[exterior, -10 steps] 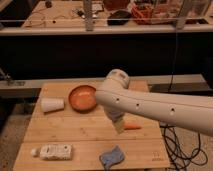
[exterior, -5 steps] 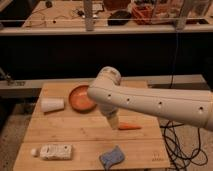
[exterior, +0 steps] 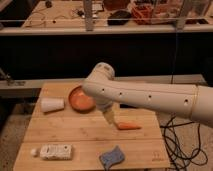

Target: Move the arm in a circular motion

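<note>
One cup (exterior: 52, 104), one bowl (exterior: 80, 99), one carrot (exterior: 129, 126) and one sponge (exterior: 113, 156) on the table (exterior: 90, 137); the arm (exterior: 145, 95) has swung left, gripper (exterior: 111, 118) beside the carrot, jaws' state untellable

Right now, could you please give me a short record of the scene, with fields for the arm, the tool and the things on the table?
arm: cream-white, reaching in from the right over the table
tool: hanging under the arm's end, just left of the carrot
table: wooden
bowl: orange, at the back, partly behind the arm
cup: white, on its side, left of the bowl
carrot: lying flat
sponge: blue, near the front edge
packet: white, front left
cables: on the floor, right of the table
</note>
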### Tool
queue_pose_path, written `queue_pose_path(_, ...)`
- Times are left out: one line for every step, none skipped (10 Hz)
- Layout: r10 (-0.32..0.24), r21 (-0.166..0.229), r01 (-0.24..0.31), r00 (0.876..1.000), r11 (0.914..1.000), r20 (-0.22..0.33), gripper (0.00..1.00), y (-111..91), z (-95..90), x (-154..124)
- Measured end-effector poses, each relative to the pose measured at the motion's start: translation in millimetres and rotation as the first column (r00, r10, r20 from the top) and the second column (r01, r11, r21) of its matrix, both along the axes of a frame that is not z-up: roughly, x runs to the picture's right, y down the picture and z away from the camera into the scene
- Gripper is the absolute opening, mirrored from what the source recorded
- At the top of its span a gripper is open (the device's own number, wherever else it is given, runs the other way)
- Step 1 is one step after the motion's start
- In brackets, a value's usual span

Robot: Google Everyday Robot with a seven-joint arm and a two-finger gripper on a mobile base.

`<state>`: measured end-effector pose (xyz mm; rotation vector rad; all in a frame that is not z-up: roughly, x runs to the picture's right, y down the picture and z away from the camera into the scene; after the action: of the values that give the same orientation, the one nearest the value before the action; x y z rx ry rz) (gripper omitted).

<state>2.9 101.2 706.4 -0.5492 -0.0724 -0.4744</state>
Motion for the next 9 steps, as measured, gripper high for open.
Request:
queue_pose_path(-0.005, 0.001, 0.005, 1.000, 1.0000, 0.003, 0.80, -1, 1.5, -3)
queue_pose_path(-0.015, 0.004, 0.015, 1.000, 0.9999, 0.006, 0.80, -5, 3.5, -7)
queue_pose_path(-0.024, 0.006, 0.024, 1.000, 0.9997, 0.015, 0.80, -8, 5.3, -15)
queue_pose_path(-0.043, 0.013, 0.042, 0.999, 0.9990, 0.032, 0.80, -15, 7.2, -32)
queue_pose_path(-0.050, 0.014, 0.049, 0.998, 0.9987, 0.035, 0.80, -18, 8.9, -37)
queue_pose_path(-0.053, 0.014, 0.053, 0.998, 0.9985, 0.034, 0.80, -21, 11.2, -38)
queue_pose_path(-0.058, 0.015, 0.057, 0.998, 0.9982, 0.033, 0.80, -26, 13.9, -33)
queue_pose_path(-0.061, 0.015, 0.061, 0.998, 0.9980, 0.032, 0.80, -29, 15.7, -26)
queue_pose_path(-0.063, 0.015, 0.062, 0.998, 0.9979, 0.030, 0.80, -33, 18.2, -16)
